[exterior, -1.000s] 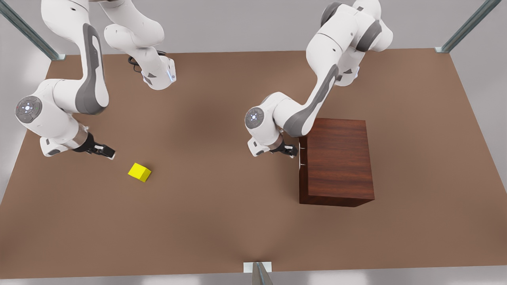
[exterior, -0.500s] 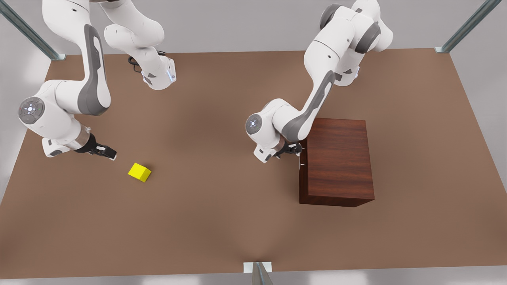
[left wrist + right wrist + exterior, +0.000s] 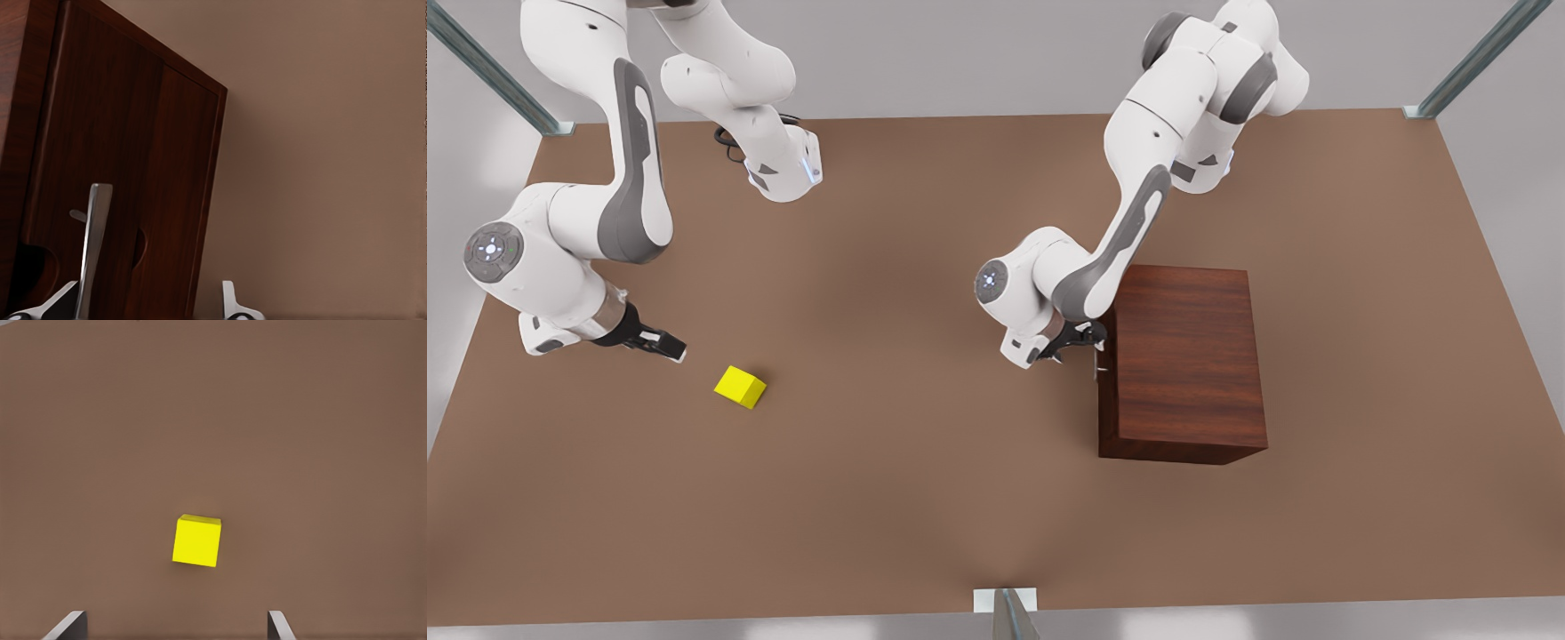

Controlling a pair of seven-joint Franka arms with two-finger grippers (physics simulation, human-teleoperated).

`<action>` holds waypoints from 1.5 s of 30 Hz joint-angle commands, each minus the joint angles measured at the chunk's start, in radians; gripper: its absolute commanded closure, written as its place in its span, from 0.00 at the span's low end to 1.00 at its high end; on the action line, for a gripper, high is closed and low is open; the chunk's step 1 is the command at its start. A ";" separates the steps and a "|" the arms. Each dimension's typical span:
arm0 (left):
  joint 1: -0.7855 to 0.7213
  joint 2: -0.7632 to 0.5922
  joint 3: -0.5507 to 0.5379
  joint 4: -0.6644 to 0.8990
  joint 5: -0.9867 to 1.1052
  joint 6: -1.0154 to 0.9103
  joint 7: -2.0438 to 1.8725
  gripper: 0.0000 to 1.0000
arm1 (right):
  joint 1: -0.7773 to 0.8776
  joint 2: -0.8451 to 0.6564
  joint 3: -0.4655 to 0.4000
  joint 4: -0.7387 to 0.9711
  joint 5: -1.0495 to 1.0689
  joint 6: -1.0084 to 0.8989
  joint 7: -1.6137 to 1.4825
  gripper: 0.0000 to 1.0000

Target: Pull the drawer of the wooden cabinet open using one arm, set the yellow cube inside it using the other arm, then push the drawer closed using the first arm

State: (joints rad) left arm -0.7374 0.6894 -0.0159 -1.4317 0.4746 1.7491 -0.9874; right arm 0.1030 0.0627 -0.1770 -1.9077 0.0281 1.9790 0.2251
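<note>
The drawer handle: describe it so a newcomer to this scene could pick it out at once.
Find the wooden cabinet, the big dark box on the brown table. On its face toward the front view's left runs the handle, a thin silver bar between the open fingers of the left gripper. It is the only bright metal on the dark wood.

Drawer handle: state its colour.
Silver, a thin metal bar handle, best in the left wrist view.
</note>
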 commanded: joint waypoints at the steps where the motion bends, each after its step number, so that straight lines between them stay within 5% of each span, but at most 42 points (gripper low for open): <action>1: -0.002 -0.001 0.001 0.008 -0.011 -0.002 -0.064 0.00 | 0.004 0.000 -0.001 0.001 0.001 0.000 0.003 0.00; 45: -0.010 0.039 -0.036 0.126 -0.195 0.075 0.296 0.00 | 0.004 0.014 -0.001 0.018 0.003 0.000 0.003 0.00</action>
State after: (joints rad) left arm -0.7470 0.7273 -0.0526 -1.3073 0.2819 1.8029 -0.8146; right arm 0.1078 0.0775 -0.1772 -1.8904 0.0298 1.9791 0.2303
